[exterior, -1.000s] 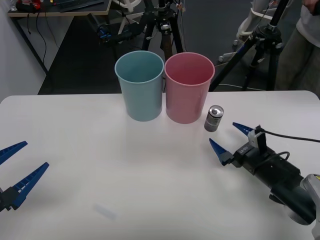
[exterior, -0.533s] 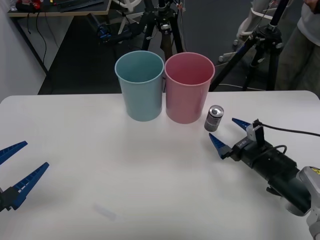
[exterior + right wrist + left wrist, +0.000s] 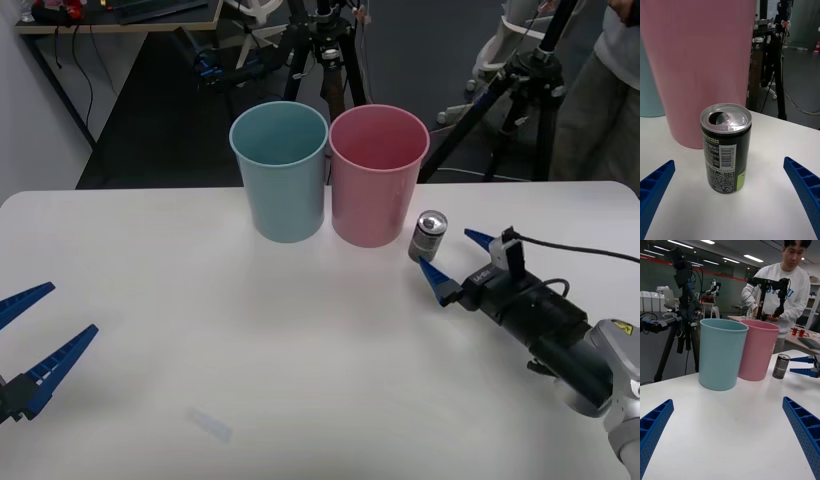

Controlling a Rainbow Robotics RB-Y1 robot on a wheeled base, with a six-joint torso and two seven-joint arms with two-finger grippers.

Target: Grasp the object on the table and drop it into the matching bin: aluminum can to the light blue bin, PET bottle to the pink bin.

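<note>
Handling: you have a light, thin-walled aluminum can [image 3: 428,237]; its smooth side may slip and will dent if you squeeze hard.
Can position: it stands upright on the counter [image 3: 300,340], just beside the pink bin [image 3: 378,175], top already opened.
Right claw [image 3: 457,260]: fingers spread apart, low over the counter, tips near the can but not yet around it.
Left claw [image 3: 30,340]: spread apart too, parked at the counter's near left edge.
Where to grip: take the label band at mid-height, fingers on opposite sides.
Destination: the light blue bin [image 3: 279,170], touching the pink one on its far side, so you should lift clear of both rims.
</note>
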